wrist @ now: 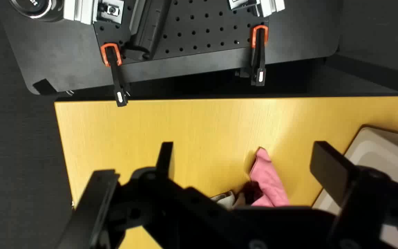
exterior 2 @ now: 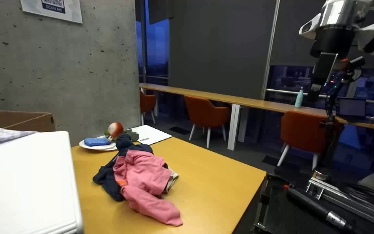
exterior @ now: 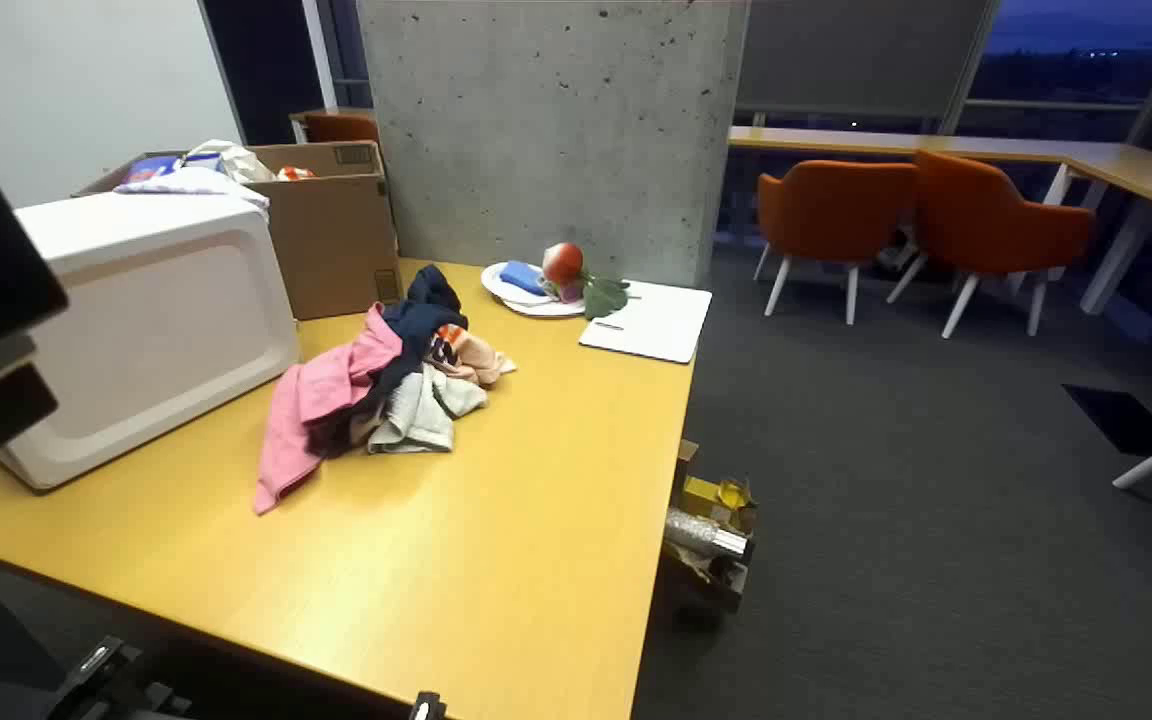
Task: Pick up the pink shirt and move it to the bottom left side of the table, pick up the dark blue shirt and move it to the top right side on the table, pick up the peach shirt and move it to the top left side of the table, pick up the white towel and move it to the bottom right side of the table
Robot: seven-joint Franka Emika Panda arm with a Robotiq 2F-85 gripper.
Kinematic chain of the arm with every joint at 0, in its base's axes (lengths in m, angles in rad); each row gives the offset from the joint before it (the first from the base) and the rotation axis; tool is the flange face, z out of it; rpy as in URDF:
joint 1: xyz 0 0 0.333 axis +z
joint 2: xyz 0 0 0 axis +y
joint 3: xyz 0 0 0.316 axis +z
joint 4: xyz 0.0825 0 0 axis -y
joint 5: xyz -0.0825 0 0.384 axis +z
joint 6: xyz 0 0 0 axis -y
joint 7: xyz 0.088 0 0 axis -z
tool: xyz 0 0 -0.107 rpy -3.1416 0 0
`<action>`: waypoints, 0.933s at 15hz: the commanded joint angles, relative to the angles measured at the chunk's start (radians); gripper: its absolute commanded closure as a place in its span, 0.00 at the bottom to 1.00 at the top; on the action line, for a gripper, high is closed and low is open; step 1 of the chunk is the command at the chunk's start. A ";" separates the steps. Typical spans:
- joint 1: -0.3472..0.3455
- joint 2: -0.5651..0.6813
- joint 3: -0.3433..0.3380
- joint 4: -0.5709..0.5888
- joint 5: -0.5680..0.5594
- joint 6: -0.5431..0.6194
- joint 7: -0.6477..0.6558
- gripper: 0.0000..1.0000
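The pink shirt (exterior: 331, 385) lies heaped with the other cloths on the table (exterior: 536, 540); it also shows in an exterior view (exterior 2: 146, 172) and in the wrist view (wrist: 271, 181). The dark blue shirt (exterior: 416, 325) is bunched against it and also shows in an exterior view (exterior 2: 107, 180). The peach shirt (exterior: 479, 360) and the whitish towel (exterior: 421, 410) lie on the heap's side. The wrist view shows only a corner of the towel (wrist: 225, 200); my gripper body hides most of the heap. My gripper (wrist: 243, 148) is open and empty, high above the table.
A white bin (exterior: 161, 330) stands beside the heap, with a cardboard box (exterior: 331, 240) behind it. A plate (exterior: 541, 308) with a blue item and a white board (exterior: 651, 320) lie near the concrete pillar. Clamps (wrist: 117, 83) stick out at the robot's base.
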 commanded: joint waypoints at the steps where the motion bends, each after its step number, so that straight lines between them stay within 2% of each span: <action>1: -0.012 0.003 0.011 -0.006 0.010 -0.005 -0.009 0.00; 6: -0.012 0.006 0.011 -0.019 0.010 -0.005 -0.009 0.00; 8: -0.001 0.111 0.011 0.024 0.003 0.109 -0.024 0.00; 14: 0.053 0.465 -0.005 0.107 0.030 0.546 -0.094 0.00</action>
